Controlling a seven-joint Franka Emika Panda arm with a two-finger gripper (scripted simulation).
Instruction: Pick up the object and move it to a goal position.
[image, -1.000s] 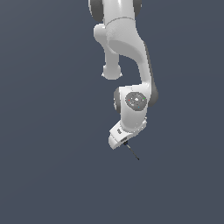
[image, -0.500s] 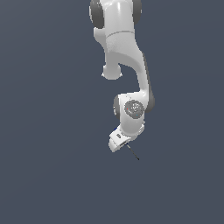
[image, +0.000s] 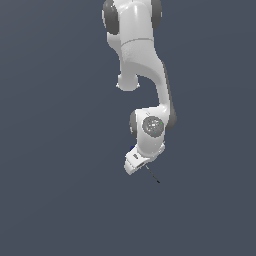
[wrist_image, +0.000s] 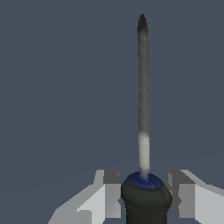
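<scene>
Black rounded screwdriver (wrist_image: 144, 197) handle sits clamped between blocky grey jaws.

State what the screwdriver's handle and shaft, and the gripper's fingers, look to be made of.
Screwdriver: the handle looks like matte black plastic or rubber, with soft dull shading and a blue collar where the shaft enters. The shaft looks like metal, pale near the handle and dark toward the tip. The fingers look like flat grey plastic or painted metal; the render leaves that open.
</scene>
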